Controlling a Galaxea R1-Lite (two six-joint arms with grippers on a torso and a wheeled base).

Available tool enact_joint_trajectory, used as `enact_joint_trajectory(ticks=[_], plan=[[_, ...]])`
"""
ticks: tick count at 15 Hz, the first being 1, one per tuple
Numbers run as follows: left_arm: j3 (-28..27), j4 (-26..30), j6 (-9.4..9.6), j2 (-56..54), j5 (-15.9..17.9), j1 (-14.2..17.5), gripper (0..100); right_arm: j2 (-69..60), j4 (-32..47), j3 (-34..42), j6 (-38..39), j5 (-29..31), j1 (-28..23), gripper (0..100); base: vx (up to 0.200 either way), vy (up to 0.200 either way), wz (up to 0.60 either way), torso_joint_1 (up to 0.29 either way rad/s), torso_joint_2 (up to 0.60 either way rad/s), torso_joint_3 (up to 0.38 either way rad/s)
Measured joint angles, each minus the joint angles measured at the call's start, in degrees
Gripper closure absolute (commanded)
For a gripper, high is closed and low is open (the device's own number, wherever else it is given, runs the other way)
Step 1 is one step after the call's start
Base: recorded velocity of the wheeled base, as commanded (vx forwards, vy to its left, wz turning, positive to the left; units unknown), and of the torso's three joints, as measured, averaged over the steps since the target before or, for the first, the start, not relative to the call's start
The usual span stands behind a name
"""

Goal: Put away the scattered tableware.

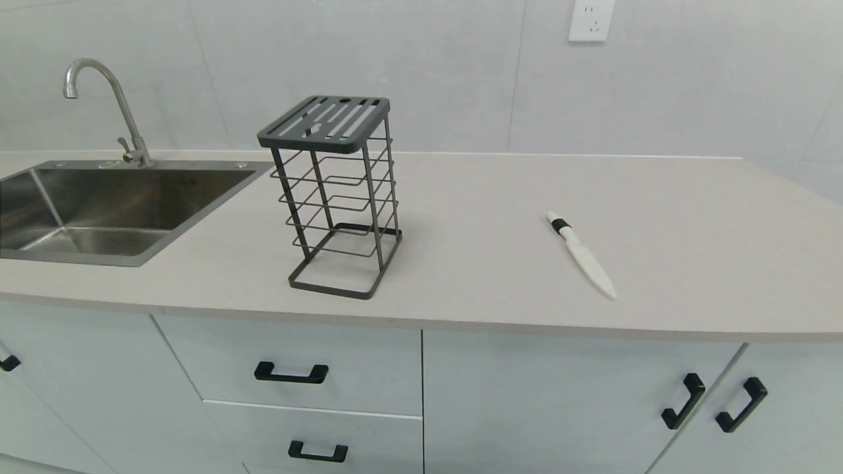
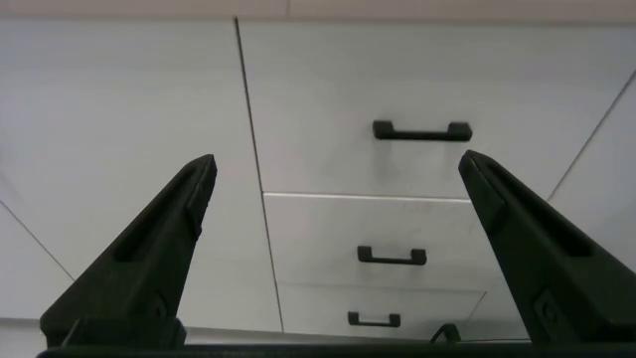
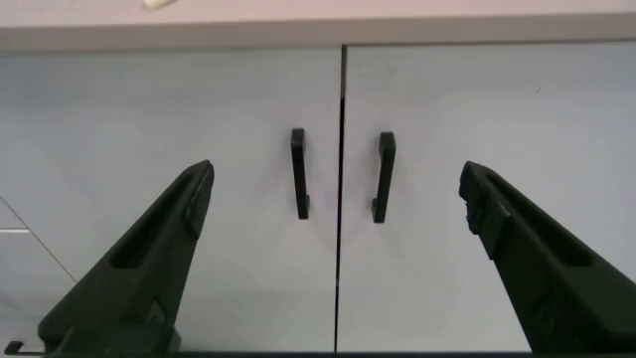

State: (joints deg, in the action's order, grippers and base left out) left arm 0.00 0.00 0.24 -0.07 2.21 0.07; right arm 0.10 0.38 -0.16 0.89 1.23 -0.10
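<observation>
The left gripper [image 2: 338, 162] gapes wide and empty before the drawers [image 2: 393, 257], with the slotted rack [image 1: 336, 197] higher up on the counter [image 1: 500, 276]. The knife [image 1: 581, 253] lies flat above the right gripper [image 3: 338, 170], equally wide and empty. That hand should rise, align across the knife, and pinch near its black band.

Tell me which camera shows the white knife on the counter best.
The head view: the knife lies whole on the countertop, right of the rack. The right wrist view catches a pale tip at the counter's edge, probably its blade; the left wrist view faces drawer fronts.
</observation>
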Motion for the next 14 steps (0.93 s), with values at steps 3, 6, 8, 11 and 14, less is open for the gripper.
enact_joint_trajectory(ticks=[3, 6, 8, 11, 14], plan=[[0.0, 0.0, 0.0, 0.0, 0.0, 0.0, 0, 0.0, 0.0, 0.0, 0.1, 0.0, 0.0, 0, 0.0, 0.0, 0.0, 0.336, -0.49, -0.235], [0.0, 0.0, 0.0, 0.0, 0.0, 0.0, 0, 0.0, 0.0, 0.0, 0.1, 0.0, 0.0, 0, 0.0, 0.0, 0.0, 0.323, -0.49, -0.241], [0.0, 0.0, 0.0, 0.0, 0.0, 0.0, 0, 0.0, 0.0, 0.0, 0.1, 0.0, 0.0, 0, 0.0, 0.0, 0.0, 0.278, -0.52, -0.244], [0.0, 0.0, -0.02, 0.0, 0.0, 0.0, 0, 0.0, 0.0, 0.0, 0.1, 0.0, 0.0, 0, 0.0, 0.0, 0.0, 0.279, -0.53, -0.253], [0.0, 0.0, 0.0, 0.0, 0.0, 0.0, 0, 0.0, 0.0, 0.0, 0.1, 0.0, 0.0, 0, 0.0, 0.0, 0.0, 0.284, -0.55, -0.264]])
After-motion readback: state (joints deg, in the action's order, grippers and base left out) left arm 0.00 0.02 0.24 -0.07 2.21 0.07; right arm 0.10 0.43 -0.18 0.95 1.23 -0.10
